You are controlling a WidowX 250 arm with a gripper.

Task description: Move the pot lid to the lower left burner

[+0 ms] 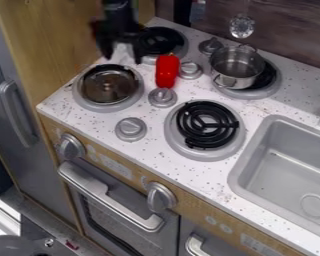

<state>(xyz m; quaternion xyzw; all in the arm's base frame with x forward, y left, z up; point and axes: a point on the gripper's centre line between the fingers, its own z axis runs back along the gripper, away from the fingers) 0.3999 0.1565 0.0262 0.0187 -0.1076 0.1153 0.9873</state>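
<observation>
Lid (110, 84): lying on the lower left burner (112, 107), pretty flat by the look of it.
Lid's feel: I'd guess light and stiff, slick across that glassy middle, breakable if dropped.
Lid's hold: pinch the small knob (108, 86) from above; the shiny rim would likely slip and tip.
Gripper (122, 54): just behind that burner, fingers spread well apart, nothing between them that I can see.
Lid's knob, hard to read: its shape melts into the dark reflections.
Burner's coil: hidden under the lid.
Gripper's outline: smeared; the arm above is cut off by the top edge.
</observation>
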